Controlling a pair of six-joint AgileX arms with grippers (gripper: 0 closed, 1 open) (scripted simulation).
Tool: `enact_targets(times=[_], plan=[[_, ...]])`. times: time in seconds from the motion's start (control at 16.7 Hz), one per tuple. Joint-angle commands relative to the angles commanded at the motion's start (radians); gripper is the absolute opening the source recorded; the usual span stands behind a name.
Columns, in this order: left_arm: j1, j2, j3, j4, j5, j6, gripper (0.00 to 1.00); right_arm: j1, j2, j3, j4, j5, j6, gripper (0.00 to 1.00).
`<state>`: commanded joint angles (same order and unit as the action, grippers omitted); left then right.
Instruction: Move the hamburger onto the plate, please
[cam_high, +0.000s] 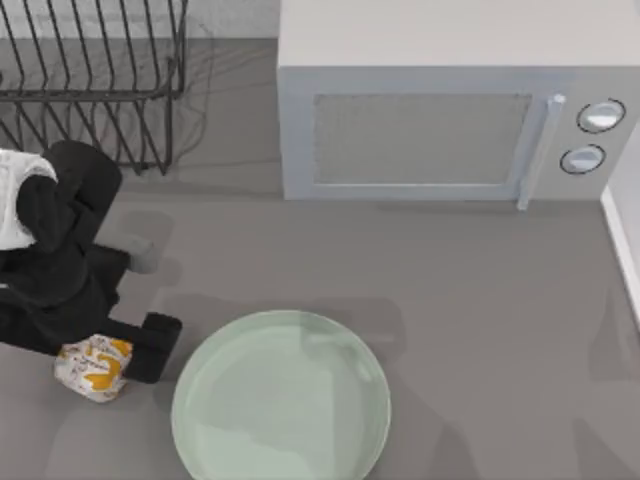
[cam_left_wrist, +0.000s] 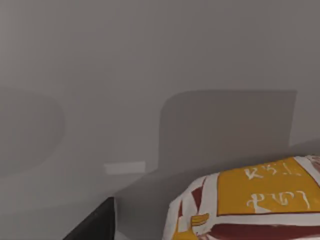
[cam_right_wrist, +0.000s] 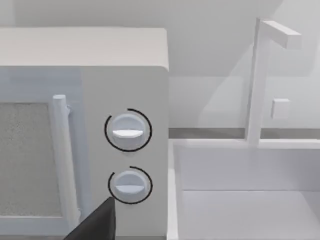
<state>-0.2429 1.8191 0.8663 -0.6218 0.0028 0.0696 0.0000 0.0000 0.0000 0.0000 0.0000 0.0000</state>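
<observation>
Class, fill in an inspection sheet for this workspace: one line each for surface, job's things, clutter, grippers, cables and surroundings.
Surface: grey table.
Job's things: hamburger on the table at the left, beside the plate, not on it; plate bare.
Clutter: wire rack at back left.
Grippers: left gripper at the hamburger, one finger between it and the plate.
Cables: nothing seen.
Surroundings: microwave at the back; sink with faucet beside it.
</observation>
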Motion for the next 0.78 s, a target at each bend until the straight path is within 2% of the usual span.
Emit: enact_targets(times=[0.48, 0.78], plan=[[0.000, 0.000, 0.000, 0.000, 0.000, 0.000, 0.02, 0.000, 0.000, 0.000, 0.000, 0.000, 0.000, 1.00], [0.000, 0.000, 0.000, 0.000, 0.000, 0.000, 0.00, 0.000, 0.000, 0.000, 0.000, 0.000, 0.000, 1.00]])
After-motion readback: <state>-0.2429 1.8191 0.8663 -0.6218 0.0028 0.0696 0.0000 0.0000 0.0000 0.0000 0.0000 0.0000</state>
